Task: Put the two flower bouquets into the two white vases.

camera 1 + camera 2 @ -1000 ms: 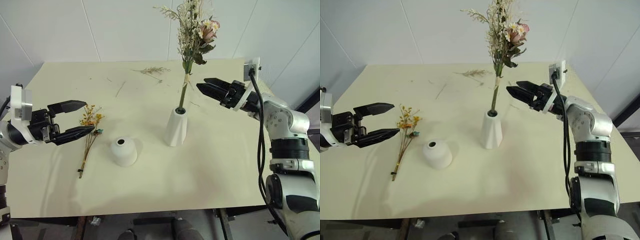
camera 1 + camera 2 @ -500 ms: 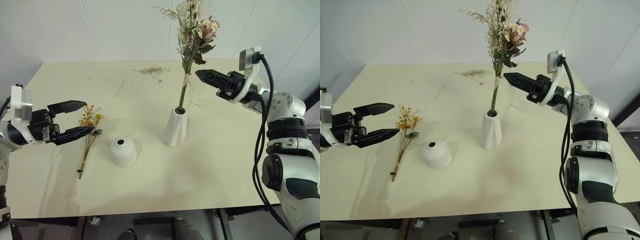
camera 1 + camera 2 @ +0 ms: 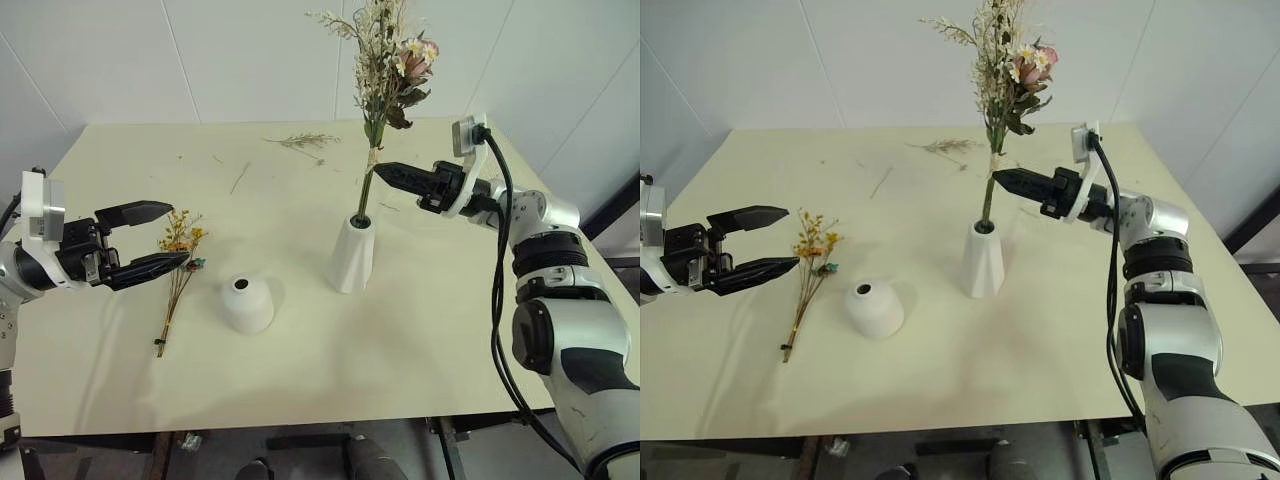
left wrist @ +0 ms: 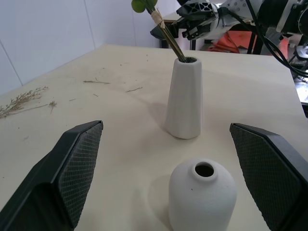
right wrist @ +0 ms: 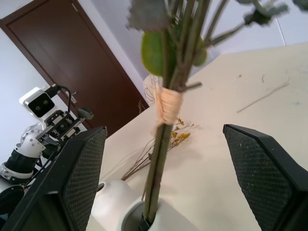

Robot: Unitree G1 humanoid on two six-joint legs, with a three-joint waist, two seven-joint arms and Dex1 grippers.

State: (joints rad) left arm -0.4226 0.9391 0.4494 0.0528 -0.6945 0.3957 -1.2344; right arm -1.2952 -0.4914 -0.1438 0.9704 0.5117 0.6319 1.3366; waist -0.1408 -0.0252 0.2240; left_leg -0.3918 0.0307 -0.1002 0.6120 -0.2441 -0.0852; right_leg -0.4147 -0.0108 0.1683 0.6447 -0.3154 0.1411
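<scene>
While my right hand (image 3: 384, 172) points level toward the bouquet stems, its two fingers stand wide apart with nothing gripped between them; in its wrist view the tied stems sit in the gap, touching neither finger. The large bouquet (image 3: 387, 60) of pink roses, white daisies and pale grasses stands upright in the tall white vase (image 3: 351, 255), stems bound with a pale wrap well above the vase mouth. Taking the tall vase as landmark: the right hand is just to its right, level with the stems above the mouth. The short domed vase (image 3: 246, 303) sits near it on the left, a little nearer me, hole up and unfilled. Further left the small yellow-orange sprig (image 3: 178, 270) lies flat on the desk (image 3: 420, 330). My left hand (image 3: 165, 235) hovers just beside the sprig's flower end, fingers spread fully, gripping nothing. Loose dried twigs (image 3: 305, 142) lie beyond the tall vase.
</scene>
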